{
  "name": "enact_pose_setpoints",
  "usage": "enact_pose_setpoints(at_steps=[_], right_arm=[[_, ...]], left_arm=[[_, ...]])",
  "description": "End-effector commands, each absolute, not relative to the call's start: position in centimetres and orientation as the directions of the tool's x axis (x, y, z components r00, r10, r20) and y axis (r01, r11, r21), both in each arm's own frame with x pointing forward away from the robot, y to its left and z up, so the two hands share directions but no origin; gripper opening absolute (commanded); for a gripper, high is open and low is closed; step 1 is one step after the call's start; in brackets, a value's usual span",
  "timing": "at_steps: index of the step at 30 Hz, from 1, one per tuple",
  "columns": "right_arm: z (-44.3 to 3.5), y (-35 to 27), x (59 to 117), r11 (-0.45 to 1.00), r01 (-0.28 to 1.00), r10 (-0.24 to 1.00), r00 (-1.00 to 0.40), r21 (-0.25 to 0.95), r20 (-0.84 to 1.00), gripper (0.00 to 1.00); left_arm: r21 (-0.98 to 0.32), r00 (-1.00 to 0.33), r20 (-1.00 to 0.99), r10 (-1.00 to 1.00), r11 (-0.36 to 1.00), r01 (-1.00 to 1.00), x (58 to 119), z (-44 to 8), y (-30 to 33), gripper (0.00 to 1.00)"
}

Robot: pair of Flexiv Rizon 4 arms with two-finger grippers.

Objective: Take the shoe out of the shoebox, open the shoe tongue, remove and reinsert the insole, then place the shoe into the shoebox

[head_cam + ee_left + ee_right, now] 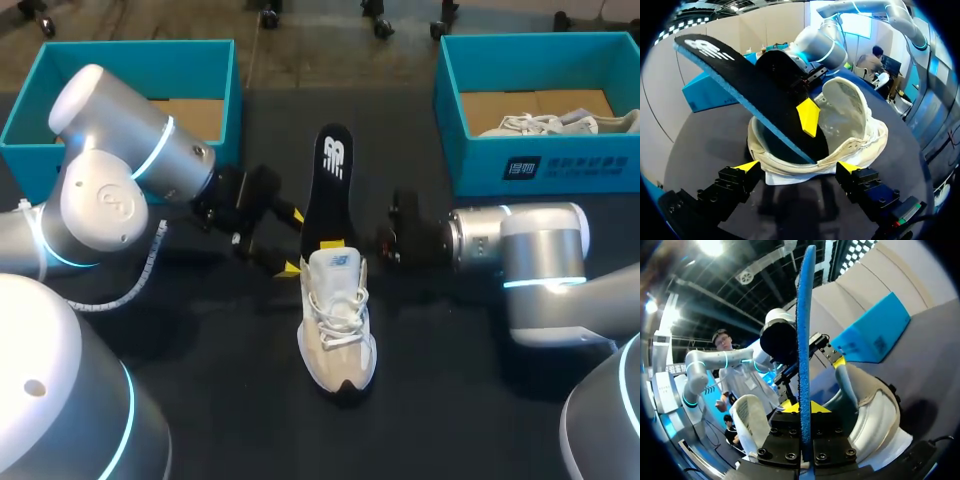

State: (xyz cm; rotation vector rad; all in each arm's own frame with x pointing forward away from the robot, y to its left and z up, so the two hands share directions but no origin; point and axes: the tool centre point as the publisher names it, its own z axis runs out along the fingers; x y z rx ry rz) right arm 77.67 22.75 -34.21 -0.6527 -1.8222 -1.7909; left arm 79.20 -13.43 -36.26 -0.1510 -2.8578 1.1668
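A white sneaker (336,325) stands on the dark table, toe toward the front edge. A black insole (329,185) with a blue underside rises out of its heel opening, slanting up and back. My right gripper (332,243) comes in from the right and is shut on the insole's lower part. In the right wrist view the insole (805,325) stands edge-on between the right gripper (805,409) fingers, with the sneaker (867,402) beside them. My left gripper (799,167) is open, its yellow tips spread to the left of the sneaker's heel (805,165), below the insole (735,80).
A teal shoebox (35,110) stands at the back left. A second teal box (447,120) at the back right holds another white shoe (548,124). Both arms crowd the table's middle, close behind the sneaker.
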Motion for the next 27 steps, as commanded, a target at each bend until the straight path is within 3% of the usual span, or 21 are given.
enact_pose_setpoints(at_steps=[1, 12, 13, 14, 15, 17, 27], right_arm=[[-34.7, 22.9, 77.2, 0.030, 0.666, -0.005, -0.745, 0.745, 0.667, 0.00], [-34.8, 22.5, 76.6, 0.035, 0.692, 0.024, -0.722, 0.721, 0.691, 0.00], [-34.8, 22.5, 76.6, 0.034, 0.687, 0.026, -0.727, 0.726, 0.686, 0.05], [-34.6, 22.5, 76.7, 0.035, 0.683, 0.031, -0.731, 0.730, 0.682, 0.18], [-34.4, 22.4, 76.8, 0.037, 0.678, 0.035, -0.735, 0.734, 0.678, 0.24], [-34.1, 22.4, 77.0, 0.041, 0.670, 0.040, -0.743, 0.742, 0.669, 0.32], [-32.2, 22.3, 77.5, 0.065, 0.631, 0.062, -0.776, 0.773, 0.628, 0.39]], left_arm=[[-0.698, -0.994, 0.010, 0.111, 0.712, 0.072, 79.3, -36.4, -13.5, 1.00], [-0.693, -0.993, 0.006, 0.119, 0.717, 0.082, 79.4, -36.5, -13.8, 1.00], [-0.693, -0.993, 0.007, 0.119, 0.716, 0.081, 79.4, -36.4, -13.8, 1.00], [-0.694, -0.993, 0.008, 0.120, 0.716, 0.081, 79.4, -36.4, -13.9, 1.00], [-0.694, -0.993, 0.008, 0.121, 0.716, 0.082, 79.4, -36.4, -13.9, 1.00], [-0.693, -0.992, 0.008, 0.125, 0.716, 0.084, 79.4, -36.4, -14.0, 1.00], [-0.694, -0.991, 0.008, 0.131, 0.715, 0.089, 79.5, -36.4, -14.1, 1.00]])
